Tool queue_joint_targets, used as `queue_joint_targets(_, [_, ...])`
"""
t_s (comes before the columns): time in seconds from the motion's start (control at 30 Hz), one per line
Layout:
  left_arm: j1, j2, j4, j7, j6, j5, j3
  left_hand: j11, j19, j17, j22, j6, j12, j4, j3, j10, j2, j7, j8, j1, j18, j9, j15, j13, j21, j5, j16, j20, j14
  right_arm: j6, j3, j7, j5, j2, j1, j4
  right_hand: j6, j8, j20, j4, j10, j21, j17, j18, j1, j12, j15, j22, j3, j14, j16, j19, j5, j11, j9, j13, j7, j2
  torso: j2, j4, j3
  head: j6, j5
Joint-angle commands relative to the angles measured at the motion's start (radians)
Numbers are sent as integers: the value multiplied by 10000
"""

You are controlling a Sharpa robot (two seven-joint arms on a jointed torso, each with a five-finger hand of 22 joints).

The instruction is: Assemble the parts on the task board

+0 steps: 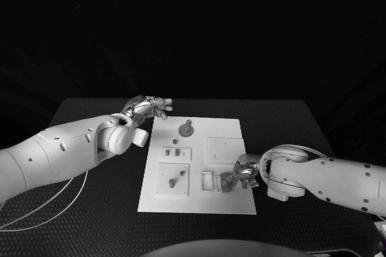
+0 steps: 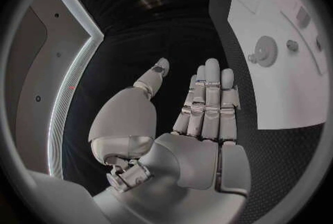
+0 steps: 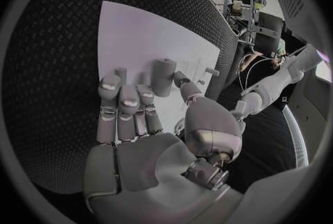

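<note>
The white task board [image 1: 229, 129] lies mid-table. On its far part lies a grey gear [image 1: 186, 129], also in the left wrist view [image 2: 266, 50], with a small peg [image 1: 175, 141] beside it. My left hand [image 1: 149, 108] hovers over the board's far left corner, fingers straight and thumb apart [image 2: 208, 107], holding nothing. My right hand [image 1: 242, 174] is low over the board's right front area. There a short grey cylindrical part [image 3: 164, 75] stands on the board [image 3: 132, 35] beside its part-open fingers, not yet held; the part shows as a dark piece [image 1: 227, 182] in the head view.
Raised square blocks with slots [image 1: 177, 153], a block carrying another small part [image 1: 172, 182] and a plain square [image 1: 225, 148] sit on the board. A white cable [image 1: 48, 209] loops over the table's left front. Black table surrounds the board.
</note>
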Motion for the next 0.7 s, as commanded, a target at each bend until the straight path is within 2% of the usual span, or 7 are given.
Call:
queue_joint_targets(0.03, [2,13,32,71,203,-36,5,26,24,11,11,-88,12,-10,-53,-10,-19,-2,33,-92,62,14,30,3,-69,-39,-54,-14,1,-11,-5,22,-105,71,-24,-31,141,-44,37,-56,59,68,12,635,-98,-49,-45,105,19,58,-38,-33,-43,-15,-16,14,63,-25,2,3,4,3,1])
queue_joint_targets(0.4, [2,2,38,46,235,-36,4,28,21,17,15,-100,9,-7,-60,-17,-4,1,31,-105,63,13,32,1,-78,-39,-61,-12,-4,-166,-7,39,-109,339,-178,-202,187,-91,43,-90,79,83,61,635,-32,-93,-47,99,185,82,-74,-24,-99,-18,-31,68,61,122,2,12,-5,29,21])
queue_joint_targets(0.43, [2,-5,37,43,232,-36,4,29,21,18,15,-102,9,-6,-60,-18,-1,1,31,-106,64,12,33,1,-79,-39,-62,-11,-4,-174,-8,42,-109,337,-179,-205,225,-118,39,-43,110,91,92,635,244,-122,-45,86,562,107,-102,2,-716,-29,-36,109,69,122,1,11,-3,26,24])
queue_joint_targets(0.5, [2,-11,33,41,234,-36,3,29,21,19,16,-104,9,-6,-61,-19,1,2,31,-108,64,12,33,1,-80,-39,-62,-11,-5,-206,-8,40,-111,331,-179,-211,297,-174,40,640,174,60,148,635,796,-196,-53,23,2052,154,-173,61,-2386,-46,-45,182,64,-361,1,8,-5,24,34])
queue_joint_targets(0.53, [2,-14,33,38,232,-36,3,29,21,19,16,-104,8,-6,-62,-20,2,2,31,-109,64,12,33,1,-81,-39,-63,-11,-5,-238,-8,36,-90,333,-179,-217,347,-186,55,1310,219,55,185,606,1097,-231,57,-9,3493,180,-199,111,-2759,-86,-33,221,-9,-1055,1,0,-3,21,43])
queue_joint_targets(0.57, [2,-12,32,36,237,-36,3,29,21,20,16,-105,8,-6,-62,-20,3,2,31,-109,64,12,33,1,-81,-39,-63,-11,-5,-317,-8,9,30,332,-179,-211,377,-189,77,1643,242,90,212,600,1183,-249,31,-9,4171,208,-202,165,-2717,-51,-22,239,25,-1196,1,-7,-7,19,41])
queue_joint_targets(0.7, [2,-10,37,28,255,-36,3,30,21,21,17,-108,8,-6,-63,-22,6,3,30,-111,64,12,34,0,-83,-38,-64,-11,-6,-513,-8,-54,342,317,-179,-167,494,-136,118,1423,225,197,253,635,1303,-291,-38,52,4316,235,-216,186,-2694,-28,28,248,43,-1015,3,-8,-6,18,48])
